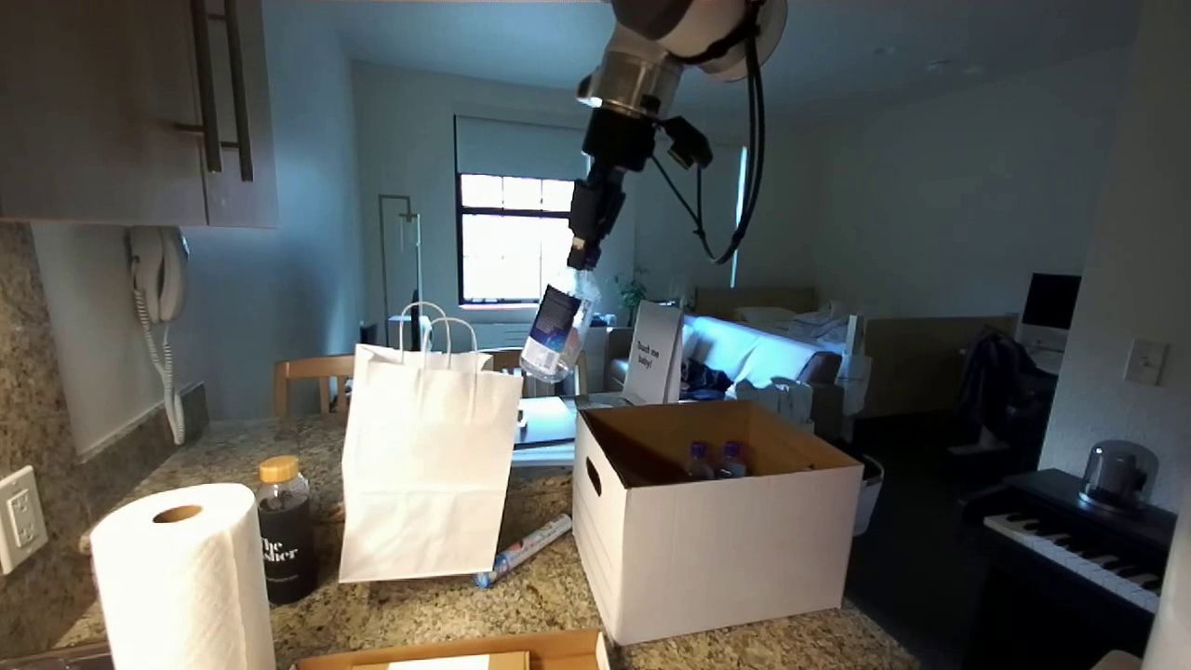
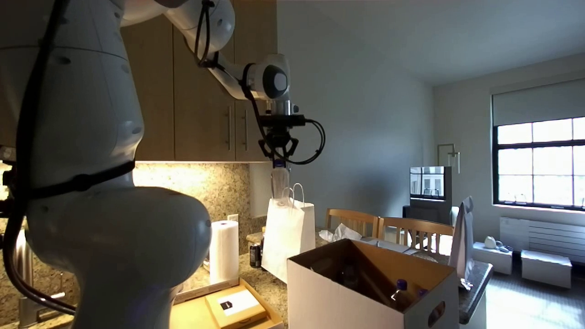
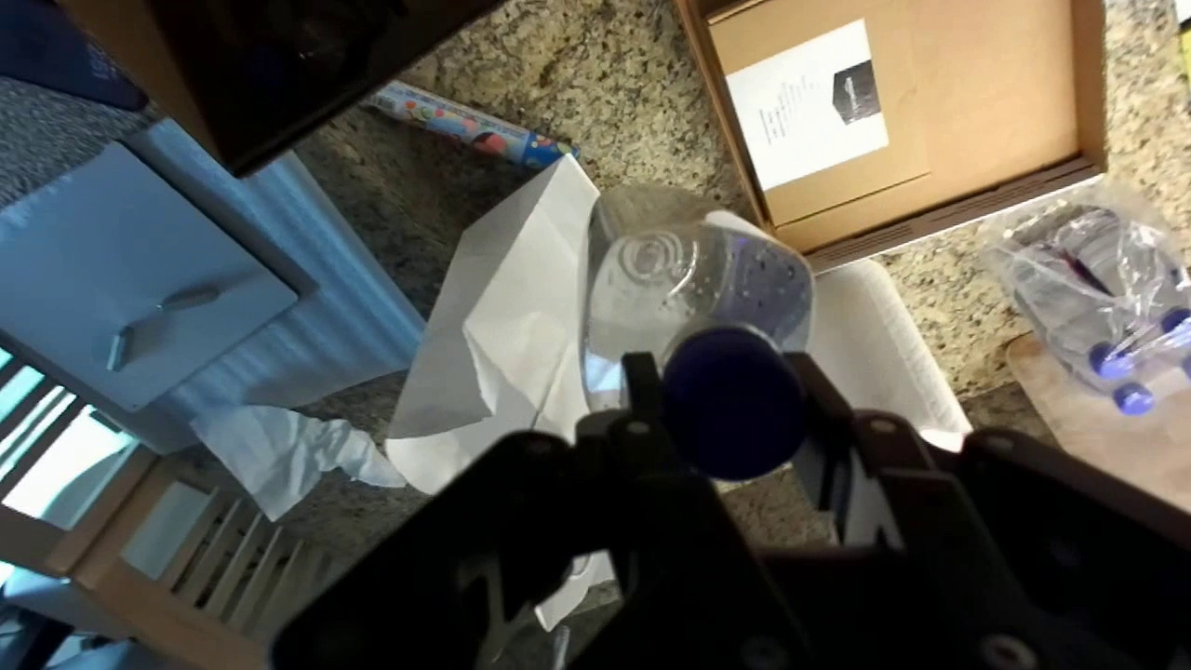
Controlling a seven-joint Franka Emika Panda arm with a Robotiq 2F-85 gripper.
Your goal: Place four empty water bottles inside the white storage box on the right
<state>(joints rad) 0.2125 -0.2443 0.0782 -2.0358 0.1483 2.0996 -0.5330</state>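
White and slanting down toward seven o'clock in an exterior view, the arm (image 1: 635, 82) hangs its gripper (image 1: 583, 254), which pinches the blue cap (image 3: 733, 406) of a tilted water bottle (image 1: 558, 326), raised outside the white storage box (image 1: 735, 554) toward that box's eleven o'clock.

In exterior view: held water bottle (image 1: 556, 328), top hidden by pincer (image 1: 583, 256); two more water bottles (image 1: 732, 463), lower parts behind near wall of white storage box (image 1: 735, 549); paper towel roll (image 1: 177, 591), left, cut off by picture's edge. In wrist view: white storage box's contents too dark to tell.
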